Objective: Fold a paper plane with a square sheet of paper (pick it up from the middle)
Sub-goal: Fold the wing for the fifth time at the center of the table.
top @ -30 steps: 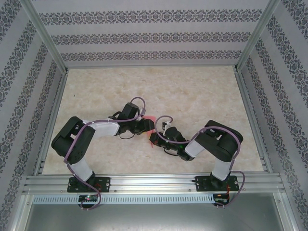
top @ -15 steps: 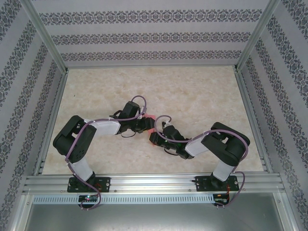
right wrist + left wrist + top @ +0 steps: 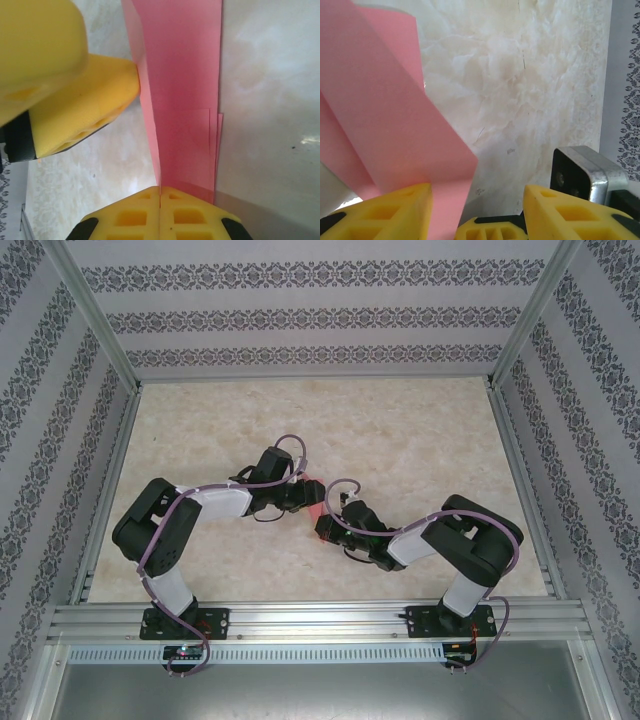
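Top view: two robot arms are seen bent inward, meeting approx. at the centre of a pale marbled table (image 3: 420, 430). A paper plane (image 3: 313, 487), i.e. pink-red folded paper w/ layered flaps, is seen between the two wrists, mid-table.

L wrist view: left gripper (image 3: 475, 194) is shown w/ jaws about half apart. The paper plane (image 3: 395, 115) rests against the inner side of one yellow finger (image 3: 385, 210). The other finger is well clear of it, so nothing is clamped.

R wrist view: right gripper (image 3: 160, 192) is shown w/ jaws fully closed, pads meeting. The near end of the paper plane (image 3: 180, 75) is pinched there, and its crease runs away from the camera. One of the left gripper's fingers (image 3: 75, 100) touches the paper's left edge.
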